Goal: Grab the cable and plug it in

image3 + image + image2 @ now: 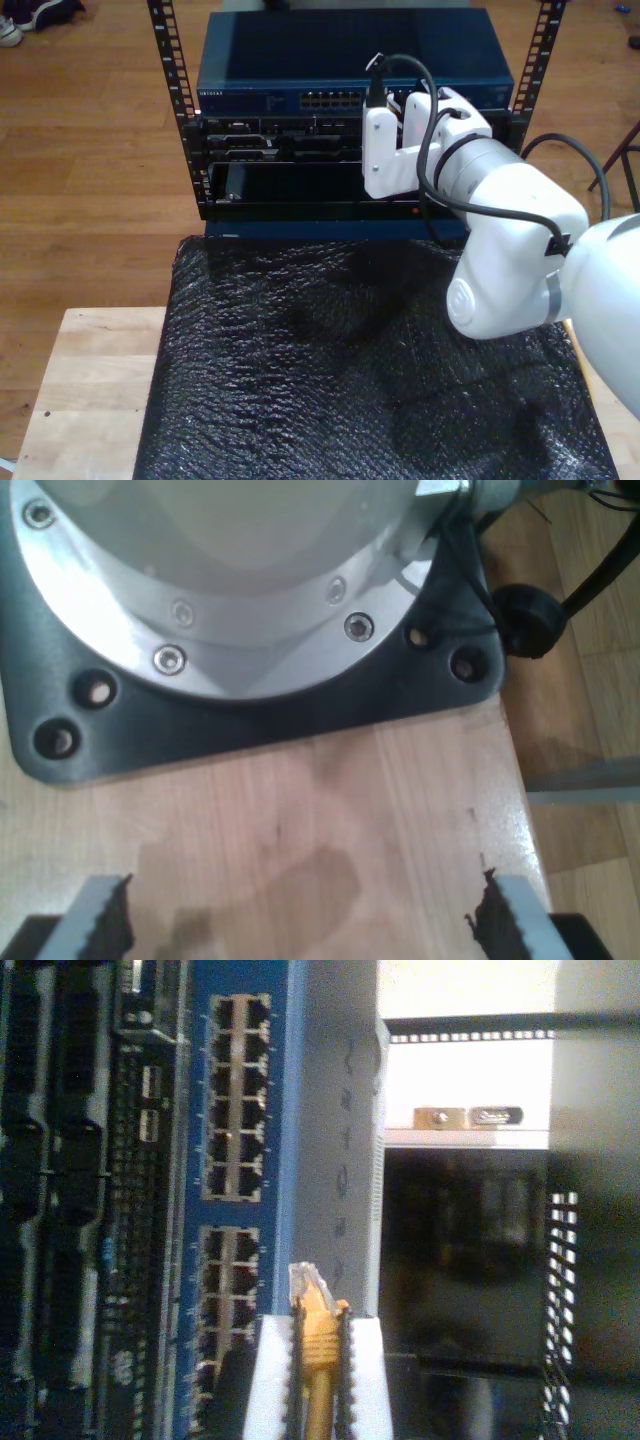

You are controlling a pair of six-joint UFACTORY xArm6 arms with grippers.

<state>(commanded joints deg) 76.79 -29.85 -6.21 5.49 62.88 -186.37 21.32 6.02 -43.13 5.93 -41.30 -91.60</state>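
Observation:
The cable (318, 1360) is yellow-orange, and my second gripper (318, 1325) is shut on it just behind its clear plug (305, 1280). The plug points at the blue switch (285, 1110), near the edge of its lower block of ports (228, 1290), and sits in no port. In the exterior view the second arm reaches from that view's right, with my second gripper (398, 120) up against the switch (340, 95) in the rack. My first gripper (300, 920) is open over bare wooden table (330, 820), with nothing between its toothed pads (110, 920).
Black rack units (280, 145) sit under the switch, between perforated rack posts (170, 60). A black bubble-textured mat (350, 360) covers most of the wooden table (90, 370). An arm's round base on a dark plate (250, 710) and a black cable (530, 615) are close to my first gripper.

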